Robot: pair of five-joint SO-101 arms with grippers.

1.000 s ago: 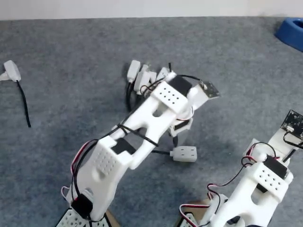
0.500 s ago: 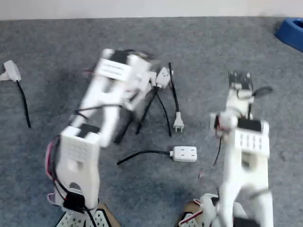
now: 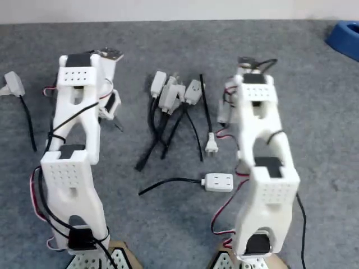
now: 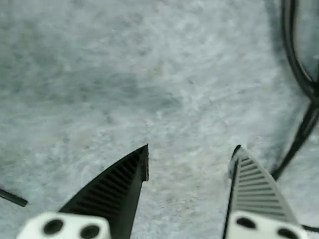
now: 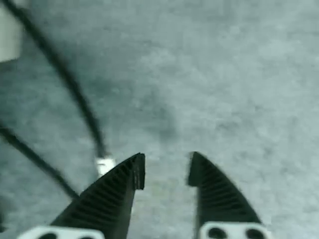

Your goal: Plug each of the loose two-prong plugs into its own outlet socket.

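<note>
Several white sockets and plugs lie bunched on the grey carpet, with black cables fanning toward me. One loose two-prong plug lies below them, and a white outlet block on a black cable lies nearer still. My left gripper hovers left of the bunch; it is open over bare carpet, with cables off to one side. My right gripper hovers right of the bunch; it is open with a narrow gap, beside a plug tip and its cable.
Another white plug with a black cable lies at the far left. A blue container sits at the back right corner. Grey carpet covers the surface around the arms.
The left arm swung from over the bunch to its left side. The right arm moved from the near right and stretched out beside the bunch. The loose plug came into sight.
</note>
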